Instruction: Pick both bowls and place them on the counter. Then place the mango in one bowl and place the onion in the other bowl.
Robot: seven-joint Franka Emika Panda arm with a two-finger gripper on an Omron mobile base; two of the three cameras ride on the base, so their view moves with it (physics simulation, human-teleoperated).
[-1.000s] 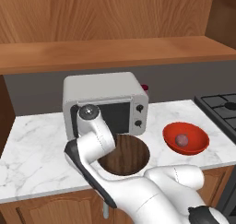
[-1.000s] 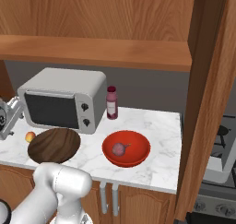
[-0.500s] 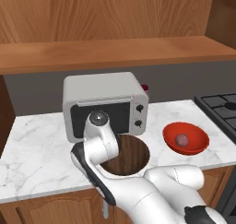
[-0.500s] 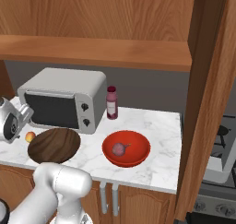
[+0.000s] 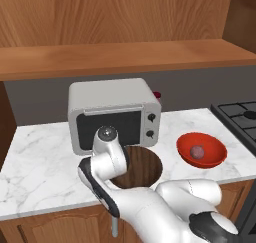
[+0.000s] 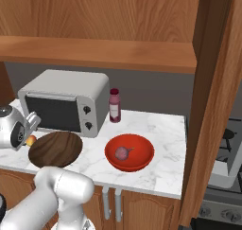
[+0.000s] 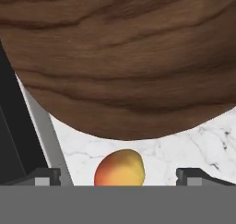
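Note:
The dark brown wooden bowl [image 5: 145, 166] [image 6: 56, 148] [image 7: 120, 57] sits on the white marble counter [image 5: 40, 167] [image 6: 163, 129] in front of the oven. The glossy red bowl [image 5: 201, 149] [image 6: 129, 152] stands to its right, and the purplish onion [image 5: 198, 151] [image 6: 122, 153] lies inside it. The orange-yellow mango [image 6: 31, 140] [image 7: 120, 168] lies on the counter just left of the brown bowl. My gripper [image 6: 31, 124] [image 7: 119, 176] hangs open just above the mango, a fingertip [image 7: 46, 176] on either side, holding nothing.
A grey toaster oven [image 5: 114, 113] [image 6: 66, 101] stands close behind the bowl and hand. A dark red bottle [image 6: 114, 106] is beside it. A wooden shelf [image 5: 125, 57] runs overhead. A stove [image 5: 240, 114] lies to the right, past a tall wooden panel [image 6: 212, 106].
The hand has come down and slightly right, closer to the mango and the brown bowl's edge. The jaws stayed open. Bowls, onion and mango have not moved.

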